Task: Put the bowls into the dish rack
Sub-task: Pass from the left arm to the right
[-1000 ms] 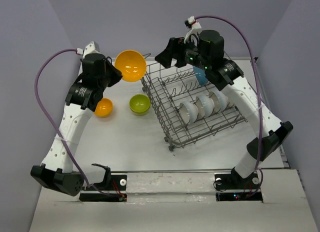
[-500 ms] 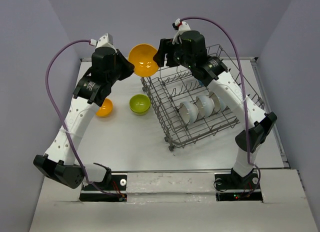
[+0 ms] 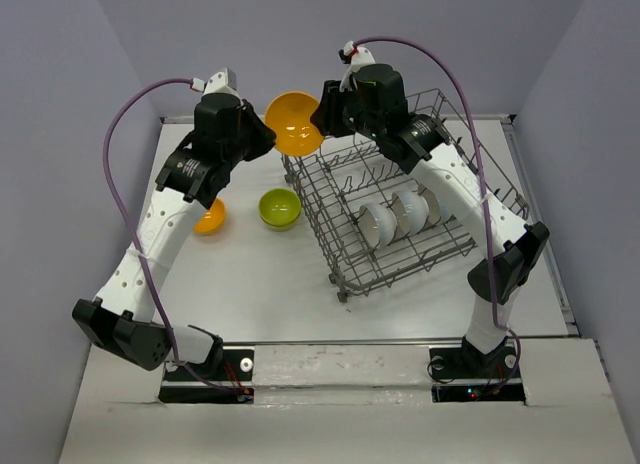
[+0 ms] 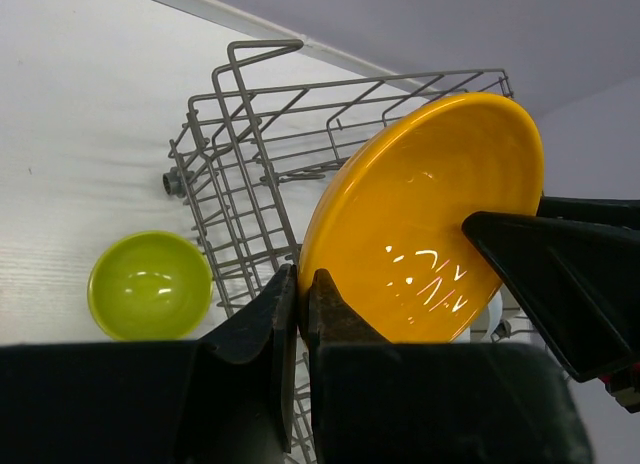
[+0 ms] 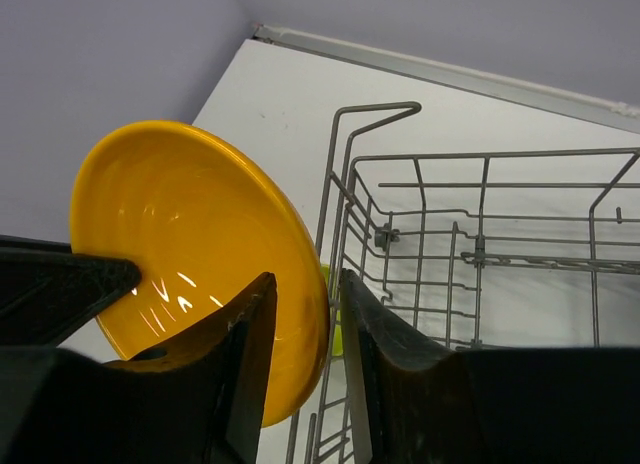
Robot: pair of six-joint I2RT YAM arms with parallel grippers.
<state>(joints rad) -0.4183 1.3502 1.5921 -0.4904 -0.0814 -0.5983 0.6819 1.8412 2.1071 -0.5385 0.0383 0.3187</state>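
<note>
**A:** Which item is in hand, and where is it kept?

**B:** Entry one: large orange bowl (image 3: pixel 293 122), held off the table (image 3: pixel 250 284) on edge, at 11 o'clock of the dish rack (image 3: pixel 312 216), just outside its far-left corner. It is clamped at the rim by the left gripper (image 4: pixel 300 294), at the bowl's 8 o'clock in the top view. The opposite rim, at 3 o'clock, is straddled by the right gripper (image 5: pixel 300 294). That rim is not pinched yet; the right gripper is still closing.

**A:** How is the step done well?

**B:** A handover is judged to be under way. The right hold should be made deep and firm before the left clamp is released, since a smooth rim is likely to slip. The bowl is then best kept on edge and lowered between tines.

**A:** What else is listed?

**B:** A lime green bowl (image 3: pixel 280 208) is noted on the table at 9 o'clock of the rack. A small orange bowl (image 3: pixel 209 216) is noted at 9 o'clock of that, partly hidden by the left arm. The white bowls (image 3: pixel 400 214) are already racked, near the middle.

**A:** What obstructions are recorded?

**B:** The tall corner wire loop (image 4: pixel 245 84) is found just beside the bowl and could be struck. The white bowls' row is taken, so a free row must be chosen.
</note>
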